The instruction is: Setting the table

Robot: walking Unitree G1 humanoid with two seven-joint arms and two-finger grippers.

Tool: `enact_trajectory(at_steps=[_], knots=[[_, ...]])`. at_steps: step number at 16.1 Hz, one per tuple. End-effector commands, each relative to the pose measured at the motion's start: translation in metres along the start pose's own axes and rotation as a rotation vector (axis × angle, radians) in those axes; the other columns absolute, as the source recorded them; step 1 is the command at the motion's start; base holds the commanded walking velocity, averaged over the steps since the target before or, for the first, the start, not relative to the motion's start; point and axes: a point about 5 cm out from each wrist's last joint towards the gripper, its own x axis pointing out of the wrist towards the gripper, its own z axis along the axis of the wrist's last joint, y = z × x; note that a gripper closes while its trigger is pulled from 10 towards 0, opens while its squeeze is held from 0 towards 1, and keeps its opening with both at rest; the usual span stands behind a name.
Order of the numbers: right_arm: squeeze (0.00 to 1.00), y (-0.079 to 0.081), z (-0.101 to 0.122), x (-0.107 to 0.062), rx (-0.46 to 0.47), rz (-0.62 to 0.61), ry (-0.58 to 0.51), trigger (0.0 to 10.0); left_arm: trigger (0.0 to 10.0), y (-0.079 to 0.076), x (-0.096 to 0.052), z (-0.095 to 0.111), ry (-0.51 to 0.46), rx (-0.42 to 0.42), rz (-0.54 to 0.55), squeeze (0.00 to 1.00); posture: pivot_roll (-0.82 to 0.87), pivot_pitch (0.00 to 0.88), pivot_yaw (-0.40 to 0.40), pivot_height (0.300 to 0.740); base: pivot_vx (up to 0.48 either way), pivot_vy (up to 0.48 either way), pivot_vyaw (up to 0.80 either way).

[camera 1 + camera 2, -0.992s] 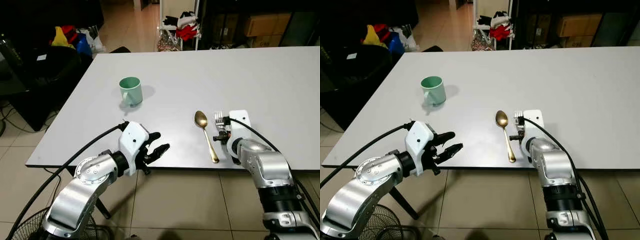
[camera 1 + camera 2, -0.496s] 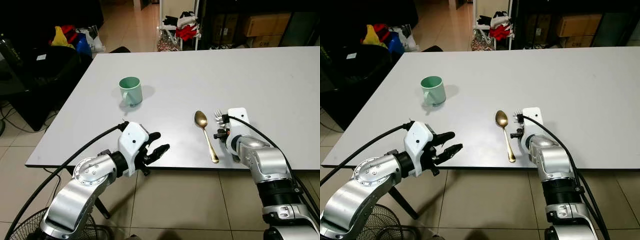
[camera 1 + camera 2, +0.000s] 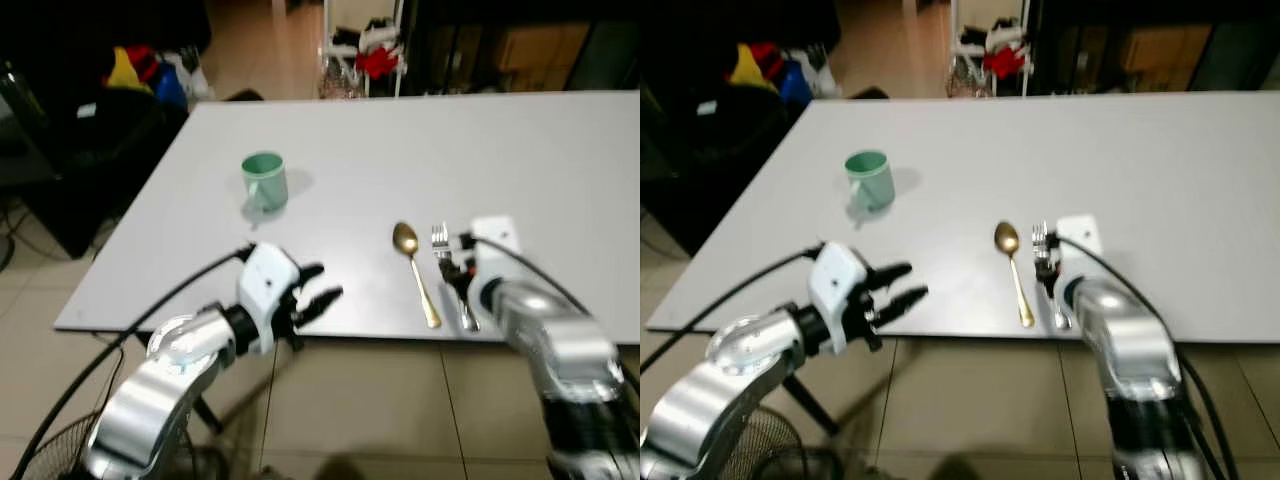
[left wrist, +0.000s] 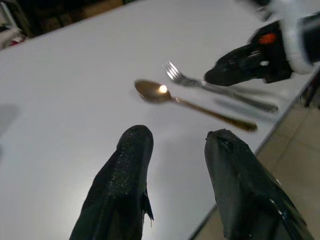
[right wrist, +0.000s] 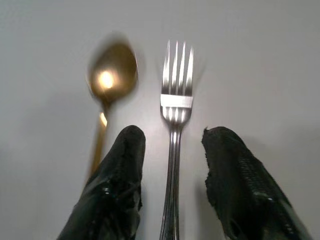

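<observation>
- Table (image 3: pixel 560 160): a wide white top was seen, with tiled floor before its near edge.
- Mug (image 3: pixel 264 179): a green mug was found upright on the left part of the table, well apart from the cutlery.
- Spoon (image 3: pixel 414 270): a gold spoon was laid flat near the front edge, bowl pointing away from the robot.
- Fork (image 5: pixel 174 140): a silver fork was laid flat just beside the spoon, on its right and parallel to it, tines pointing away (handle toward the table edge).
- Right gripper (image 5: pixel 172 165): it was held low over the fork, fingers parted, one on each side of the handle; the fork was not gripped, and gaps were seen between the handle and both fingers.
- Left gripper (image 3: pixel 312 292): it was held at the table's front edge, left of the spoon and well apart from it; the fingers were spread and nothing was held between them.
- Background: dark furniture and coloured clutter were noted beyond the table (blurred).
</observation>
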Motion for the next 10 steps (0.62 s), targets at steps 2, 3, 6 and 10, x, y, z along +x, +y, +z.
enact_trajectory(at_steps=[2, 3, 6, 10], knots=[[1.0, 0.011, 0.019, -0.03, 0.043, 0.013, -0.239, 10.0, 10.0, 0.009, -0.007, 0.005, -0.038, -0.022, 0.161, 0.0, 0.04, 0.0, 0.096, 0.74, 0.0, 0.0, 0.0], [1.0, 0.014, 0.015, -0.043, 0.042, -0.04, -0.311, 10.0, 10.0, 0.011, -0.01, 0.004, -0.047, -0.011, 0.233, 0.0, 0.04, 0.0, 0.088, 0.74, 0.0, 0.0, 0.0], [1.0, 0.02, 0.003, -0.066, 0.027, -0.105, -0.383, 10.0, 10.0, 0.02, -0.02, 0.003, -0.049, -0.004, 0.403, 0.0, 0.06, 0.0, 0.075, 0.74, 0.0, -0.448, 0.0], [1.0, 0.036, -0.005, -0.076, 0.076, -0.036, -0.421, 10.0, 10.0, 0.027, -0.023, 0.0, -0.046, -0.018, 0.482, 0.0, 0.03, 0.0, 0.095, 0.74, 0.0, -0.48, 0.0]])
